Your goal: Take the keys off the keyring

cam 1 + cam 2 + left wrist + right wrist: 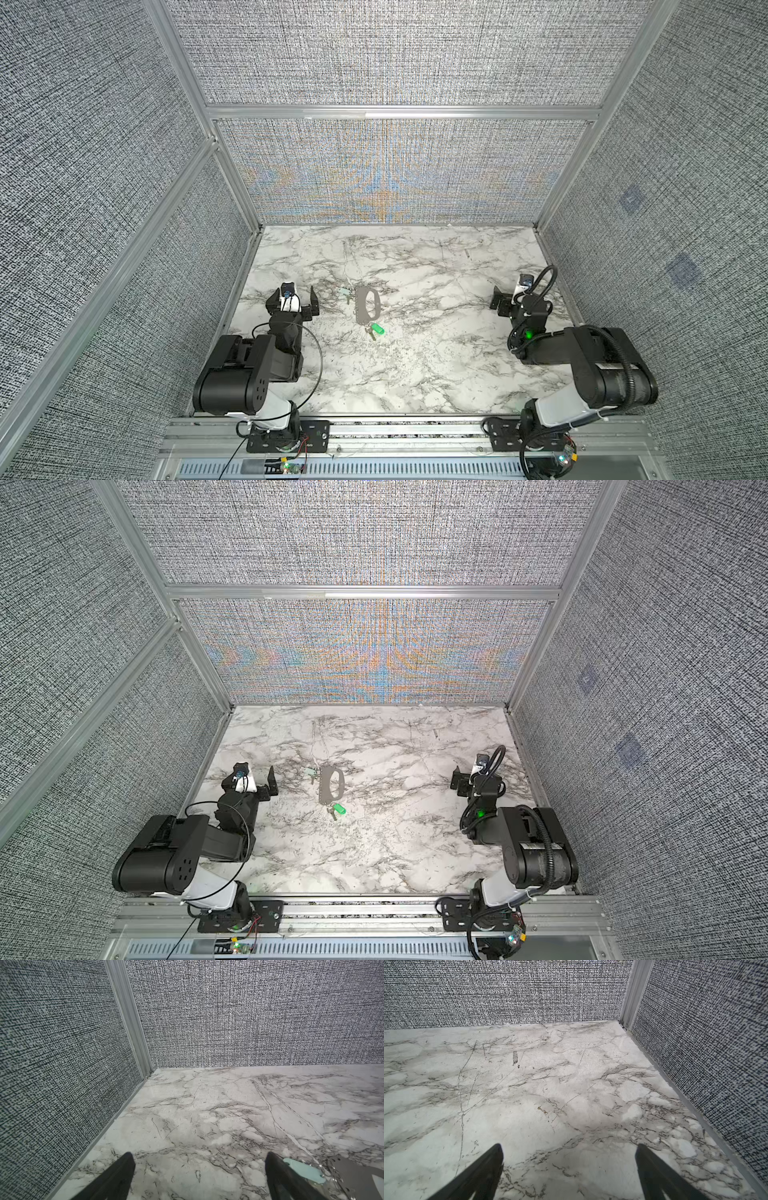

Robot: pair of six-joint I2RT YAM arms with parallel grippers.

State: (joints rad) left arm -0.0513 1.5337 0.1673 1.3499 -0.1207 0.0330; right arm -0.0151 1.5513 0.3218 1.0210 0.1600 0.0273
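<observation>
1. End effectors. The left end effector (294, 296) has its jaws fully spread and holds nothing. It hovers low over the table (436, 353), just beside the keyring on its left. The right end effector (509, 296) is equally wide open and empty, well apart from the work, near the right wall.

2. Location of the work. The keyring (361, 309) lies flat near the middle of the table, between the two arms and closer to the left one. There are keys at its near end, touching the green tag (377, 329), and at its far end. A pale blue-green tag (303, 1171) lies beside the far end, on the left arm's side. The left wrist view shows it just beyond one finger, but it is unclear whether it is threaded on the loop.

3. Orientation. In both top views the keyring's long axis runs from the near table edge toward the back wall, almost straight. Its bumpy edge faces the left arm. The keys at the near end trail toward the robot.

4. Handling. The loop is probably rigid metal, light and slippery against the smooth table, and thin enough to be hard to lift from flat. Pinch it across its narrow width at mid-length with one end effector. The keys are small and thin and will swing freely, so grip them by the head or the tag.
</observation>
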